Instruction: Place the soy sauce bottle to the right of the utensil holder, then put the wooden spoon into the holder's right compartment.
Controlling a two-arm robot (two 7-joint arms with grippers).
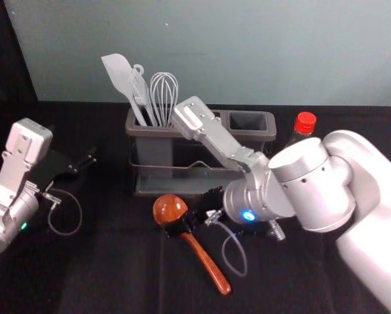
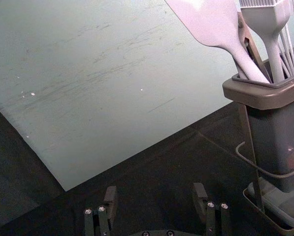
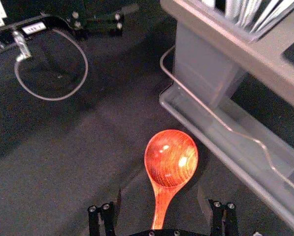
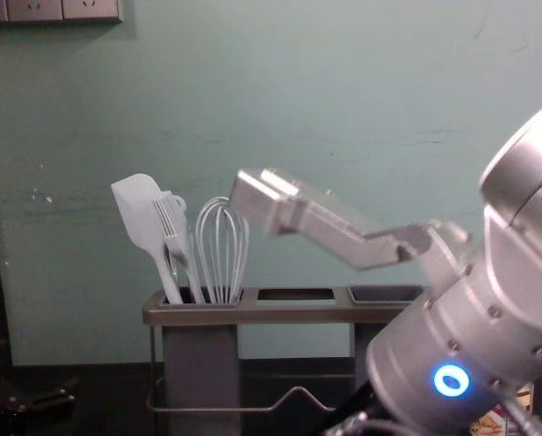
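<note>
The soy sauce bottle, with its red cap [image 1: 305, 123], stands right of the utensil holder [image 1: 202, 185], partly hidden by my right arm. The wooden spoon [image 1: 208, 265] lies on the table before the holder, bowl toward the holder. My right gripper [image 1: 175, 226] is low over the spoon's neck. In the right wrist view, the right gripper [image 3: 160, 204] is open, with the spoon [image 3: 171, 160] between its fingers and a gap on each side. The holder's right compartment [image 1: 249, 121] is empty. My left gripper [image 1: 84, 163] waits at the left; in its wrist view the left gripper [image 2: 155, 199] is open.
A white spatula [image 4: 143, 218], a brush [image 4: 174, 227] and a whisk [image 4: 222, 250] stand in the holder's left compartment. A wire rail [image 4: 271, 407] runs along the holder's front. Behind the table rises a pale green wall [image 4: 343, 118].
</note>
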